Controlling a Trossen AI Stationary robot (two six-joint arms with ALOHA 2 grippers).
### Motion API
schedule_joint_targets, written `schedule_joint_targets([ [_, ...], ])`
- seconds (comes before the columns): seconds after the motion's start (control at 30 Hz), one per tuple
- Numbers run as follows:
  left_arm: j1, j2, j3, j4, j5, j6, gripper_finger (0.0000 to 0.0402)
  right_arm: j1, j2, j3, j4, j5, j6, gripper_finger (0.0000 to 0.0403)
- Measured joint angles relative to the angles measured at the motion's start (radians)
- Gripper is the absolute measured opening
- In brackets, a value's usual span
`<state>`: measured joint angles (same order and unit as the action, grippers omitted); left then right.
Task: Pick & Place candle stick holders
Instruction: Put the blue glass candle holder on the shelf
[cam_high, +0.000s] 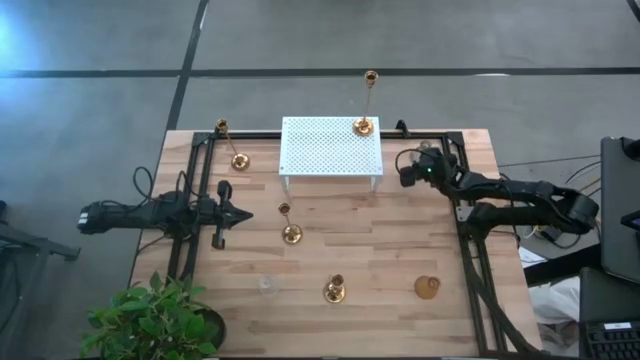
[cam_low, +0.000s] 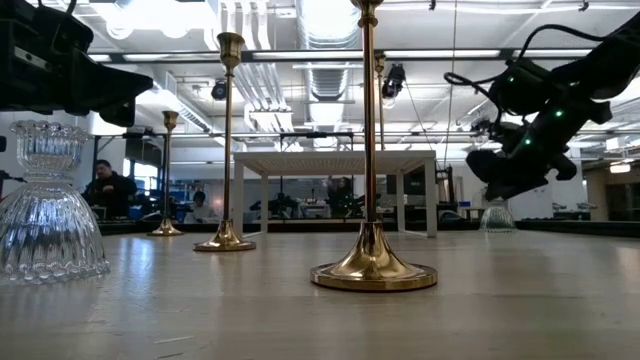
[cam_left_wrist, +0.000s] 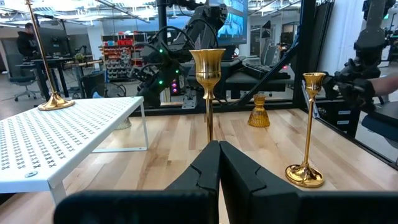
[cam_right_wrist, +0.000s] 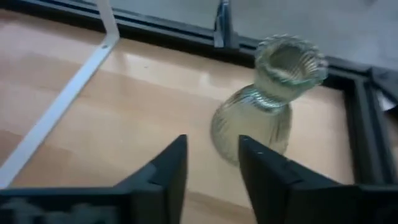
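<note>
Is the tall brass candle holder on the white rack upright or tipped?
Upright: the tall brass holder stands on its base on the white rack's far right corner.

Both arms are showing matte black housings built of jointed segments, with black cables looping along them. The right arm (cam_high: 520, 205) is glowing with small green lights near its wrist. The left gripper (cam_left_wrist: 219, 163) is showing angular, wedge-shaped black jaws.

Open wood across the center of the desk (cam_high: 380, 250) in the high view, between the white rack (cam_high: 331, 146) up top and the lower row. Obstacles: tall brass holder (cam_high: 290, 234) mid-frame, another tall brass holder (cam_high: 334, 291), amber holder (cam_high: 428, 287) lower right, glass holder (cam_high: 266, 286) lower left. Black frame rails (cam_high: 478, 270) fence both sides. Plant (cam_high: 155, 320) blocks the bottom-left corner.
</note>
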<state>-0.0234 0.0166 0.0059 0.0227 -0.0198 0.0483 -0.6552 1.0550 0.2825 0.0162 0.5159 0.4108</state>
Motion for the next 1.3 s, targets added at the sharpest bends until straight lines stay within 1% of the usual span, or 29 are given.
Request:
schedule_joint_targets([
  [0.13,0.000,0.000,0.000,0.000,0.000,0.000,0.0014,-0.001,0.019,0.000,0.000,0.067,-0.001,0.0223],
  [0.27,0.000,0.000,0.000,0.000,0.000,0.000,0.0014,-0.001,0.071,0.000,0.024,0.090,-0.007,0.0286],
  [0.37,0.000,0.000,0.000,0.000,0.000,0.000,0.0014,0.000,0.117,0.000,0.068,0.100,-0.019,0.0319],
  [0.47,0.000,0.000,0.000,0.000,0.000,0.000,0.0014,-0.001,0.167,0.002,0.106,0.155,-0.020,0.0336],
  [0.5,0.000,0.000,0.000,0.000,0.000,0.000,0.0014,-0.005,0.184,0.006,0.123,0.169,-0.023,0.0339],
  [0.6,0.000,0.000,0.000,0.000,0.000,0.000,0.0014,-0.031,0.232,0.015,0.165,0.168,-0.022,0.0342],
  [0.8,0.000,0.000,0.000,0.000,0.000,0.000,0.0014,-0.073,0.304,0.029,0.248,0.174,-0.022,0.0328],
  [0.97,0.000,0.000,0.000,0.000,0.000,0.000,0.0014,-0.072,0.316,0.036,0.251,0.198,-0.012,0.0314],
  [1.1,0.000,0.000,0.000,0.000,0.000,0.000,0.0014,-0.072,0.311,0.041,0.253,0.213,0.041,0.0302],
  [1.3,0.000,0.000,0.000,0.000,0.000,0.000,0.0014,-0.072,0.311,0.090,0.251,0.244,0.083,0.0289],
])
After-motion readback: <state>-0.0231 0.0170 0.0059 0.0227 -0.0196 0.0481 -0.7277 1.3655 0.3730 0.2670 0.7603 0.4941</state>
